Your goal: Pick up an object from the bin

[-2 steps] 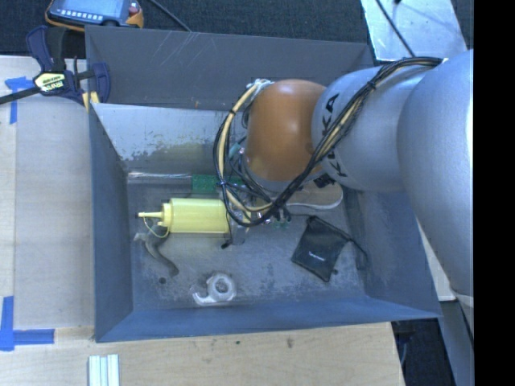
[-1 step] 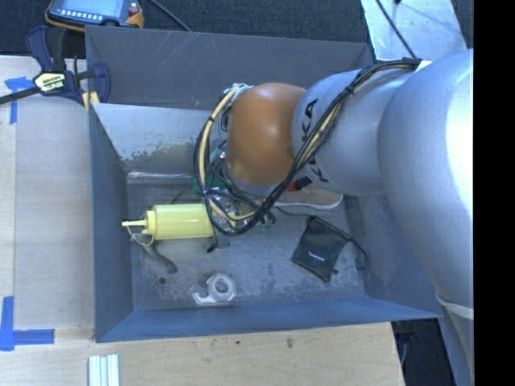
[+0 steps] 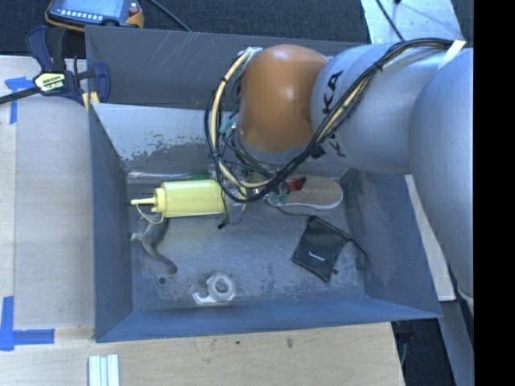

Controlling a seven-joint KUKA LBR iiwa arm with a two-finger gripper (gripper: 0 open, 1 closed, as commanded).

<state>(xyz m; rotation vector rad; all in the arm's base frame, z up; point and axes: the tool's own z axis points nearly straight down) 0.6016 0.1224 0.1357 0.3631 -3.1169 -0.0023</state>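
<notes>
Arm (image 3: 386,111): its orange cover and cables mask the hand (image 3: 234,210); open or closed cannot be told.
Bin (image 3: 113,240): grey metal.
Yellow bottle (image 3: 191,199): on its side by the far wall, left of centre, just beside the hand. Risk: it rolls away if struck off-centre.
Pale shoe-like item (image 3: 318,193): half under the arm, identity uncertain.
Black pouch (image 3: 319,250): toward the right wall.
Grey hook (image 3: 153,244): below the bottle's nozzle; may snag.
White ring (image 3: 216,288): by the front wall.

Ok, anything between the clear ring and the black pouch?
Nothing. The camera view shows bare bin floor between ring and pouch.
</notes>
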